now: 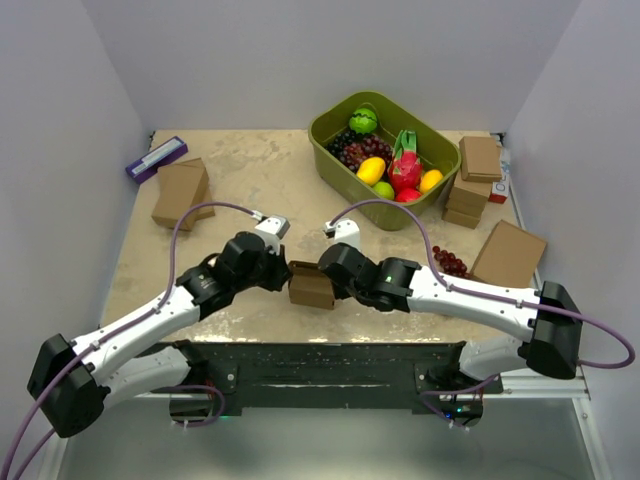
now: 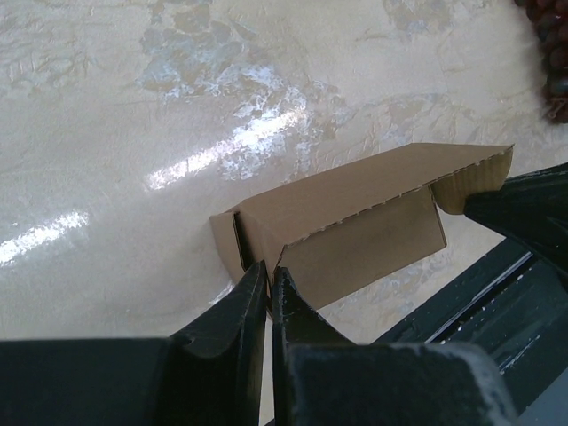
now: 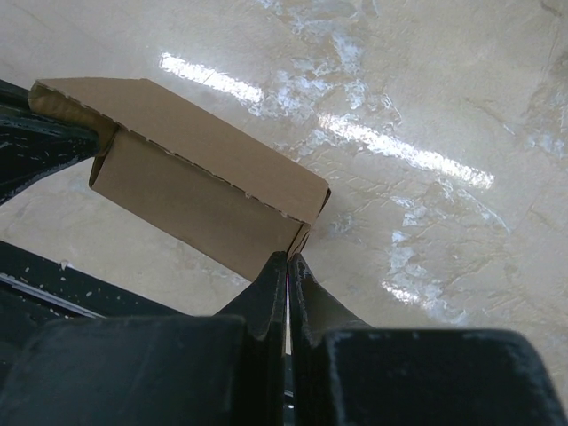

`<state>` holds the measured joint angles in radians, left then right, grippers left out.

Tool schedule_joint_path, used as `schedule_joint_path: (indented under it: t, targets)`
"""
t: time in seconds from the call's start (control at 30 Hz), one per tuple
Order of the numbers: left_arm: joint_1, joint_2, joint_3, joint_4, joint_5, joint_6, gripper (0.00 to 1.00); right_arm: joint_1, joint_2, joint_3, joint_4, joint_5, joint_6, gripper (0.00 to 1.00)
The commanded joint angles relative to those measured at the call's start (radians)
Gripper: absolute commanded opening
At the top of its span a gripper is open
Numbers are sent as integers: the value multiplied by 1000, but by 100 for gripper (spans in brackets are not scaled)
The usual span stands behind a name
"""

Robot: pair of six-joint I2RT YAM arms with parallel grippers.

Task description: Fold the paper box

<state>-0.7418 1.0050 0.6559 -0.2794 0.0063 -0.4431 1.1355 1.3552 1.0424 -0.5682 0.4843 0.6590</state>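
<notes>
Close to the near edge of the counter (image 1: 262, 172), the paper box (image 1: 311, 288) sits right in the middle, between the two arms. The left pincer (image 1: 289, 277) is squeezed nearly shut. Seen from its own camera, it looks to nip a thin bit of card at the box's bottom corner. The right pincer (image 1: 329, 279) is pressed tight together and nips the corner at the other end. So each arm holds one end of the box.

The box is not a flat sheet now. It has a long side wall standing up and a folded end, so it looks like a small box. That part looks done, I think. But the top flap, with its bumpy edge, sticks out past one end and sits tilted, not flat. It looks like the lid needs to be pushed down and the ends tucked in. I cannot see the inside.

Farther back there is a bunch of grapes (image 1: 450, 262) and a flat brown box (image 1: 510, 253) on the right. Farthest away are a green tub (image 1: 335, 135) of fruit and piles of brown boxes (image 1: 180, 192).
</notes>
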Motion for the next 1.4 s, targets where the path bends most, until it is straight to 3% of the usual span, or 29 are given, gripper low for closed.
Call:
schedule_joint_path:
  t: [0.0, 0.5, 1.37]
  targets:
    - [-21, -16, -21, 3, 17, -25, 0, 9, 2, 42, -12, 4, 54, 0]
    - [-53, -9, -47, -11, -42, -8, 0, 7, -34, 56, 4, -16, 96, 0]
    - [-125, 17, -42, -1, -85, -19, 0, -22, -97, -58, 123, -30, 191, 0]
